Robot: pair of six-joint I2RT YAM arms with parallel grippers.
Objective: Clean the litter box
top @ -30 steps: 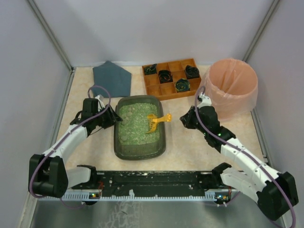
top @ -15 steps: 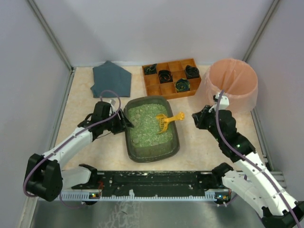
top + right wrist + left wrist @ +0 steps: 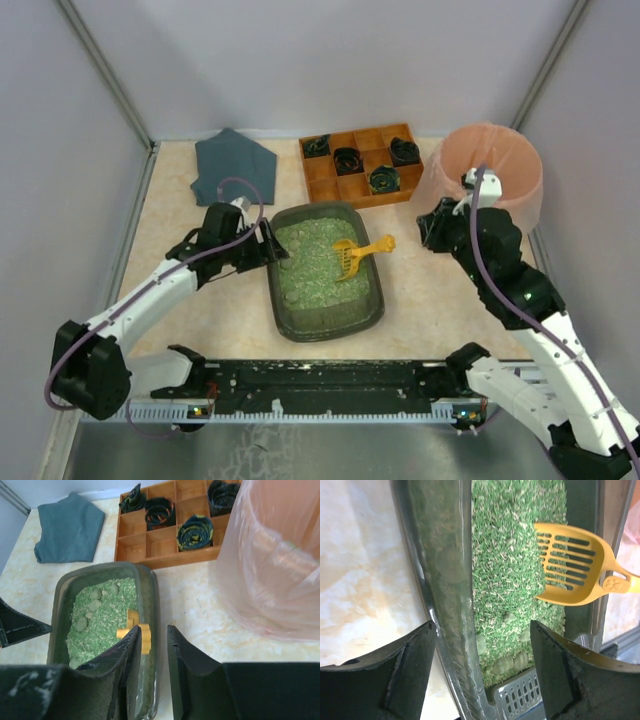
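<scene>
The litter box, a dark grey-green tray of green litter, lies mid-table. A yellow slotted scoop rests in it, handle over the right rim. My left gripper is at the box's left rim. In the left wrist view it stands open, with its jaws on either side of that rim and the scoop beyond. My right gripper hovers right of the box by the bin. Its jaws are slightly parted, empty, above the bare table beside the scoop's handle. Several clumps lie in the litter.
An orange-brown wooden compartment tray with dark rolled items stands behind the box. A round pink bag-lined bin sits at the back right, close to my right arm. A grey-blue cloth lies at the back left. Enclosure walls rise on both sides.
The litter box has slid to the right with my left gripper at its rim, and those jaws have opened wider. My right arm has risen and swung toward the bin, its jaws parting.
</scene>
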